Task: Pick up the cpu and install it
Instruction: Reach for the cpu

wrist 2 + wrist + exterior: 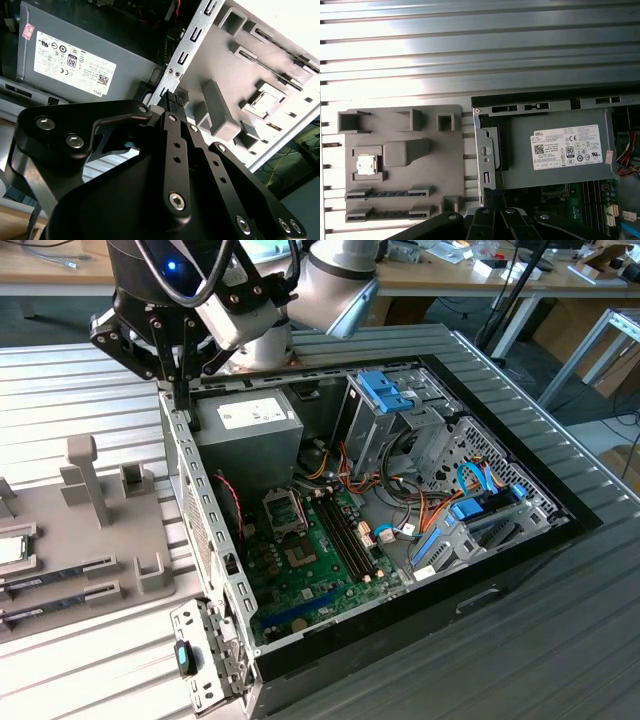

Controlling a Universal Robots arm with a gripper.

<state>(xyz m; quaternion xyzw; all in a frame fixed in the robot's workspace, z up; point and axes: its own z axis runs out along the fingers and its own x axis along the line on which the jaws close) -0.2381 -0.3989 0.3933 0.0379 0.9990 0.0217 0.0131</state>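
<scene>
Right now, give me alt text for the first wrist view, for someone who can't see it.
The cpu lies in a square recess of a grey fixture tray on a ribbed metal table, apart from the gripper in the foreground. Two memory sticks sit in slots, and beside the tray is an open computer case with its power supply.

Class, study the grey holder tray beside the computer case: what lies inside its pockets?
In the grey tray, the cpu sits in a square pocket and two memory sticks lie in long slots. The pocket floors beneath them are covered.
</scene>
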